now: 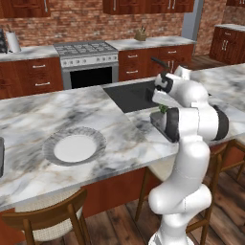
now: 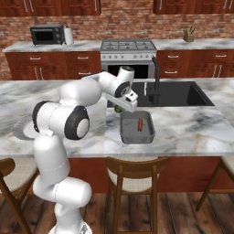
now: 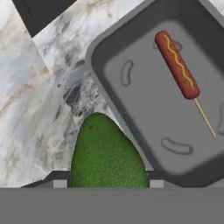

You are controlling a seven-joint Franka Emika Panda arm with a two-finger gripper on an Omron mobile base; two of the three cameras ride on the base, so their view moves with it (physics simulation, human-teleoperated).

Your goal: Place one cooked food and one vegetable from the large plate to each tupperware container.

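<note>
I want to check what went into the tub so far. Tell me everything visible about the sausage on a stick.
The sausage is a short reddish-brown stick with rounded ends, a yellow squiggle along its top and a thin pale skewer out one end. It lies flat, apart from the walls, on the floor of the dark grey tub on the marble counter by the sink.

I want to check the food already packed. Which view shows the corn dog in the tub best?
The hand view: the corn dog lies close and unobstructed in the dark grey tub, its mustard line and stick plain. The right base view shows it as a small red stick. In the left base view the arm hides most of the tub.
</note>
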